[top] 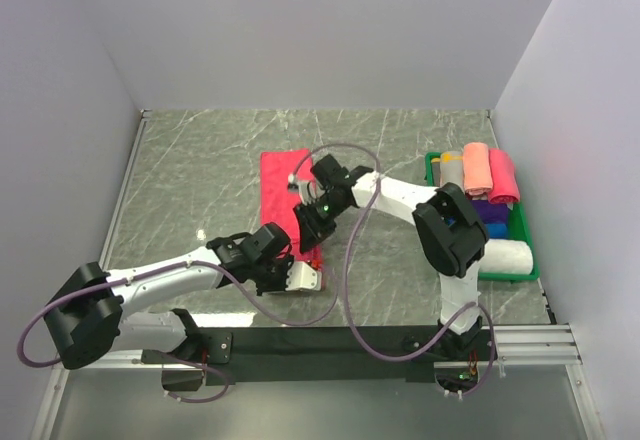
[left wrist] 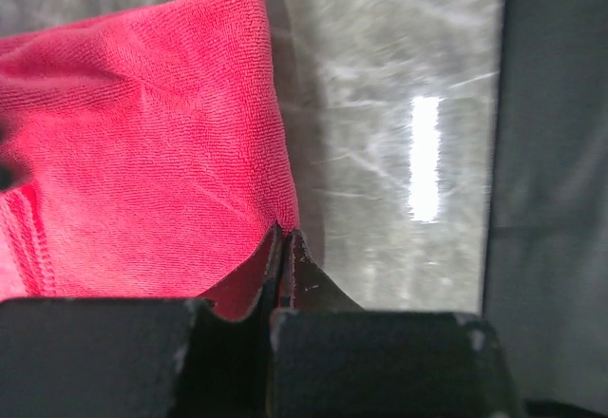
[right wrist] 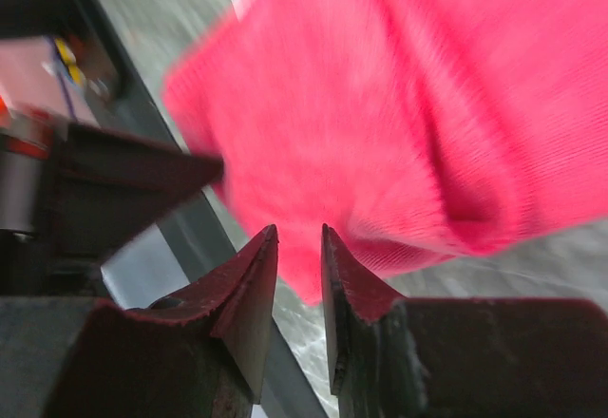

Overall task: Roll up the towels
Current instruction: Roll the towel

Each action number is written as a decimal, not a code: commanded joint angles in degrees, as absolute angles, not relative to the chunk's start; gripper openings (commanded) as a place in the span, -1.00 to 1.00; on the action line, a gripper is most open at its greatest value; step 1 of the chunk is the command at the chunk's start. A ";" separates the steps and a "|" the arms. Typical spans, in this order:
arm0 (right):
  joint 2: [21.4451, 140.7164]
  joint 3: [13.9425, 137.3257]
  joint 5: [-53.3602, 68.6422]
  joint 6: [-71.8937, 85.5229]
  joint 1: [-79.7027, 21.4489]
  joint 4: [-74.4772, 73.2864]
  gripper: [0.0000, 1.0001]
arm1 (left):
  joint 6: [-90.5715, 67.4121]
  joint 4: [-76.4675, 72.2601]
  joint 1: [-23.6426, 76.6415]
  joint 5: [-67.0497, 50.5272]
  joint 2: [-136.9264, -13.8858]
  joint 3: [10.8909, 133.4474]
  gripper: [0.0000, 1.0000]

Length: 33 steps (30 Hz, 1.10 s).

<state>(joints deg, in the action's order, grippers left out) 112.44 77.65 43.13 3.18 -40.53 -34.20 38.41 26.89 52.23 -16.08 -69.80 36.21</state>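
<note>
Left tool (left wrist: 282, 236) clamped tight on the hem of the red towel (left wrist: 142, 152), cloth spreading ahead of it on the tabletop (left wrist: 380, 76). Right tool (right wrist: 299, 237) barely parted, a corner at its tips, unpinched I'd judge. Soft, light, floppy: pinch hems, both corners.

The right arm (top: 395, 193) hides part of the red towel (top: 277, 182), blurred in its wrist view.

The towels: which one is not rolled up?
The red towel, spread on the table. The pink towel, salmon towel and white towel sit rolled in the green tray.
</note>
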 commanded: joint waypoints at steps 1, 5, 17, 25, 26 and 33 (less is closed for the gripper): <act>108.45 82.79 42.19 3.96 -39.64 -32.96 -0.34 | 36.74 32.86 52.38 -23.46 -68.90 39.72 -0.99; 113.72 86.91 40.17 2.90 -39.64 -34.01 -0.34 | 36.91 34.80 52.38 -25.57 -68.91 40.52 -0.99; 121.99 84.02 37.62 2.99 -41.04 -30.23 -0.37 | 38.23 38.76 42.73 -32.25 -73.83 47.62 -0.99; 121.29 85.42 37.88 2.64 -41.13 -31.46 -0.37 | 41.22 37.80 35.07 -32.96 -80.23 52.11 -0.99; 121.38 85.78 37.88 2.46 -41.05 -31.81 -0.37 | 41.48 37.62 34.55 -33.13 -80.94 53.16 -0.99; 121.38 87.45 38.58 2.11 -40.87 -33.49 -0.37 | 41.31 32.44 31.21 -31.29 -84.90 54.05 -0.99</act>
